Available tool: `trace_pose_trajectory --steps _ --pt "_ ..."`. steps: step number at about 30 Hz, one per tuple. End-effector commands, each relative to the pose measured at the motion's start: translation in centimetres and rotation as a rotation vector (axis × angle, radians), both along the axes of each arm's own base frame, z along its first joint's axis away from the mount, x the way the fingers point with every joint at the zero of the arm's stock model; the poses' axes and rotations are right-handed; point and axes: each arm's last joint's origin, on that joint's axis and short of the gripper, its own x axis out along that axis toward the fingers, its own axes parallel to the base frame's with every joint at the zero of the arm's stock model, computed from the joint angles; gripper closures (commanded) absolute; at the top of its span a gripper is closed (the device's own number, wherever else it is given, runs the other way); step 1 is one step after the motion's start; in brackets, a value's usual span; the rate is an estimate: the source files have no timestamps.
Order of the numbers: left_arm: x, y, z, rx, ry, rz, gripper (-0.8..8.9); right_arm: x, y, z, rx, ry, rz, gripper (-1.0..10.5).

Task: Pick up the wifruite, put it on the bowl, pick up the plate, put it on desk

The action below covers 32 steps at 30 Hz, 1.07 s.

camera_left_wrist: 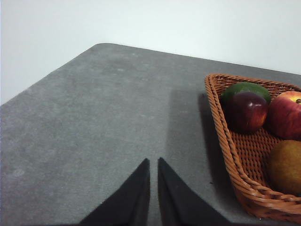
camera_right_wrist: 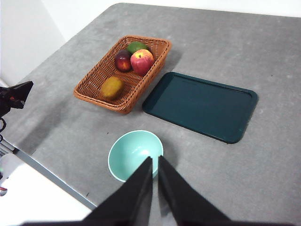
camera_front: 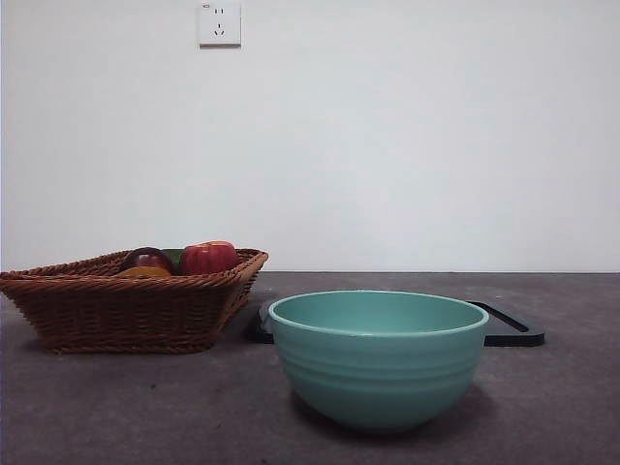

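Both grippers closed, empty | left gripper [camera_left_wrist: 154, 162] beside basket [camera_left_wrist: 225, 141] | right gripper [camera_right_wrist: 155, 160] above bowl [camera_right_wrist: 131, 153]

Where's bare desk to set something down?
Bare desk lies beyond the dark tray, and between the bowl and tray. It is crowded where the basket nearly meets the tray.

Wicker basket [camera_right_wrist: 123, 75] near desk's far left corner holds red apple [camera_right_wrist: 142, 61], maroon fruit [camera_right_wrist: 122, 60], green fruit [camera_right_wrist: 136, 46]. Dark tray [camera_right_wrist: 201, 105] beside it.
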Motion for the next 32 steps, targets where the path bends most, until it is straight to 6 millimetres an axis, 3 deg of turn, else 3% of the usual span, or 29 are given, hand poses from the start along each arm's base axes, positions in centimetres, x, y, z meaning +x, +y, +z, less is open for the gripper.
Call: trace_pose_trajectory --steps 1,32 --pt "0.07 -0.09 -0.75 0.024 0.029 -0.011 7.89 -0.14 -0.09 0.44 0.008 -0.025 0.009 9.3" --pt "0.08 -0.58 -0.75 0.06 0.031 -0.092 7.89 -0.13 -0.09 0.43 0.008 -0.025 0.009 9.3"
